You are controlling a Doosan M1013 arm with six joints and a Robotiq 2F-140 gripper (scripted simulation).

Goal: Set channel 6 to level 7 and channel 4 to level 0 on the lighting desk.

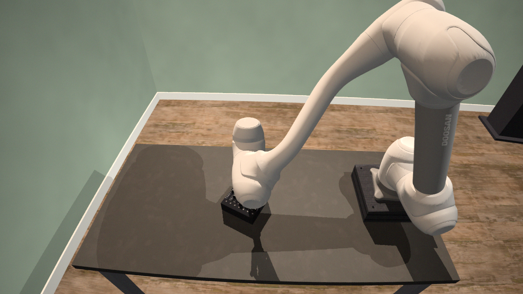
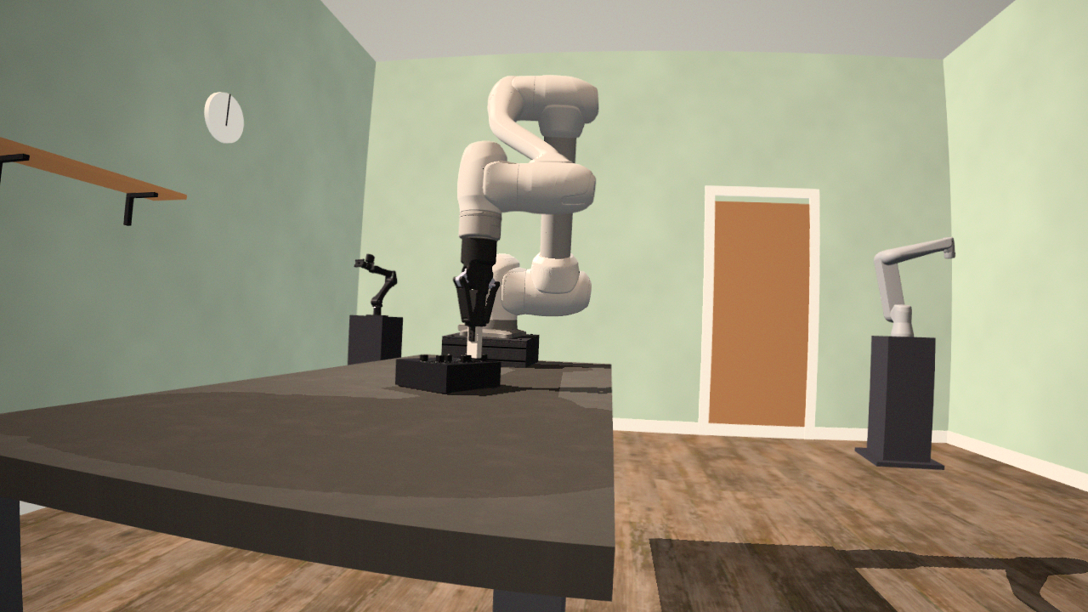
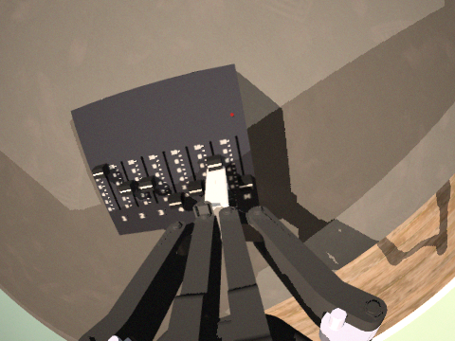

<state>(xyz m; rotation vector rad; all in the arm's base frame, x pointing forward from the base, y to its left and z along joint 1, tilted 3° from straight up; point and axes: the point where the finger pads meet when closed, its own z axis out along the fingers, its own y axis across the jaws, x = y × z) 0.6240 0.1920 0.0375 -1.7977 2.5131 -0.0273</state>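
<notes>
The lighting desk (image 1: 242, 214) (image 2: 444, 376) (image 3: 158, 116) is a small black box in the middle of the dark table (image 1: 146, 226) (image 2: 304, 456) (image 3: 329, 32). In the wrist view a row of several faders runs along its near edge, with lit level marks beside each. My gripper (image 3: 218, 181) (image 2: 474, 347) is shut, points straight down, and its white tips rest against the near side of the fader cap (image 3: 215, 165) second from the right. That cap sits farther up its slot than its neighbours (image 3: 188, 200) (image 3: 246, 184). In the top view the wrist hides the gripper.
The arm's black base plate (image 1: 365, 190) stands on the table's right part. The table edge and the wooden floor (image 3: 411, 241) lie close behind the gripper in the wrist view. Other robots on pedestals (image 2: 899, 395) stand well away by the walls.
</notes>
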